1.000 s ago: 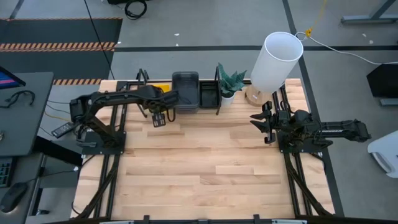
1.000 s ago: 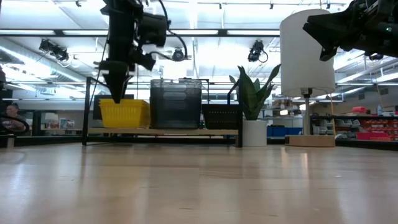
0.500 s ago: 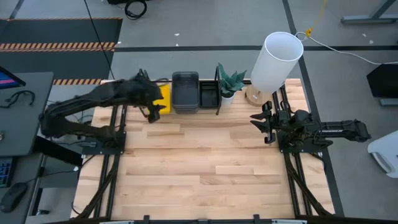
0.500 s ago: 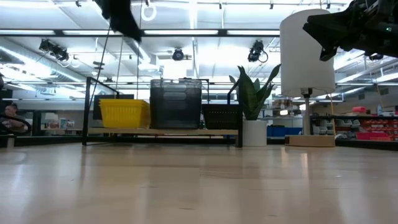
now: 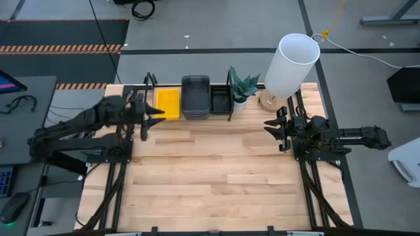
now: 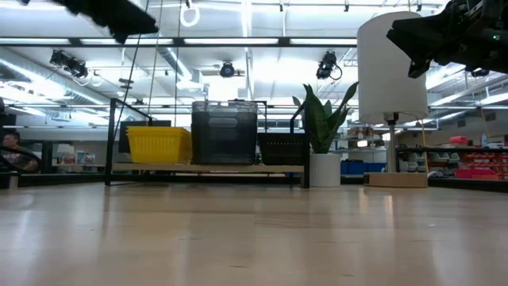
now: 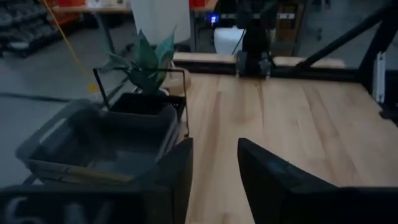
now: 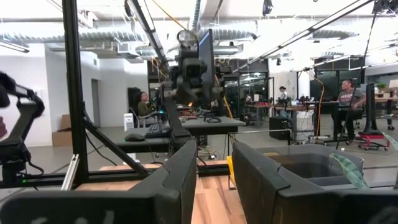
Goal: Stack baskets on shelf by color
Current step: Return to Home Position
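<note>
Three stacks of baskets sit side by side on the shelf (image 6: pixel 210 168) at the table's far edge. They are yellow (image 5: pixel 167 103) (image 6: pixel 159 144), dark grey (image 5: pixel 195 97) (image 6: pixel 225 132) and black mesh (image 5: pixel 220 99) (image 6: pixel 282 148). My left gripper (image 5: pixel 149 118) (image 7: pixel 214 168) is open and raised, just left of and nearer than the yellow stack. In its wrist view the grey stack (image 7: pixel 99 140) and the black mesh stack (image 7: pixel 146 102) show. My right gripper (image 5: pixel 270 126) (image 8: pixel 214 174) is open and hovers high over the table's right side.
A potted plant (image 5: pixel 244 85) stands on the table at the shelf's right end, with a tall white cylinder on a wooden base (image 5: pixel 292 64) to its right. The wooden tabletop (image 5: pixel 223 177) lies bare in front of the shelf. People sit at desks in the room beyond.
My left gripper has risen from in front of the yellow stack, where it pointed down. It has pulled back toward the table's left edge and tipped toward level. The baskets have stayed put on the shelf.
</note>
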Controlling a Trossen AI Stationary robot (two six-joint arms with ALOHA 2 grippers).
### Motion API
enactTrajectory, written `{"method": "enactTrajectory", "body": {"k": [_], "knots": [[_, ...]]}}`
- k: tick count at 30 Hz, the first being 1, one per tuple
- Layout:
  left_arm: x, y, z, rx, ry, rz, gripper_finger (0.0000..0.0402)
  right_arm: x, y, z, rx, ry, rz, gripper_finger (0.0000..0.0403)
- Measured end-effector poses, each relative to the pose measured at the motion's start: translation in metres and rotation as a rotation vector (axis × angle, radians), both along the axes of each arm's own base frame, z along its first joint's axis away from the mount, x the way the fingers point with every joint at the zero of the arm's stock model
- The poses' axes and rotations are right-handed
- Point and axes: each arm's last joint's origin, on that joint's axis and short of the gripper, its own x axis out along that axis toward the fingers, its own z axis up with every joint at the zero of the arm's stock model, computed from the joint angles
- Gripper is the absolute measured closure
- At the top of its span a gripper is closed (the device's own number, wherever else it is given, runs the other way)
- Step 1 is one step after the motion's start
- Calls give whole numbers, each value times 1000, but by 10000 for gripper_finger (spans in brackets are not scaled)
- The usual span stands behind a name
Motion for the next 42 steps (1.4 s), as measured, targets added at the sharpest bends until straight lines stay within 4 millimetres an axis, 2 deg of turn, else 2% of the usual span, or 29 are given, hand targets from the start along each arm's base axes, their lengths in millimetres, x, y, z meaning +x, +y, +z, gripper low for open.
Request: {"method": "enactTrajectory", "body": {"k": [4,9,11,19,22,28,32,42], "knots": [[-17,-5,-32,1,-85,3,281,0,0,0,0,0,0,294],[-37,-11,-54,-18,-172,10,297,0,0,0,0,0,0,294],[-44,-13,-57,-24,-224,9,306,0,0,0,0,0,0,294],[-64,-19,-46,22,-551,-9,354,0,0,0,0,0,0,294],[-62,-19,-51,63,-631,-34,370,0,0,0,0,0,0,294],[-46,-16,-86,74,-684,-82,394,0,0,0,0,0,0,294],[-42,-15,-100,66,-705,-102,398,0,0,0,0,0,-1,294],[-42,-21,-103,107,-781,-216,396,0,0,0,0,0,0,294]]}}
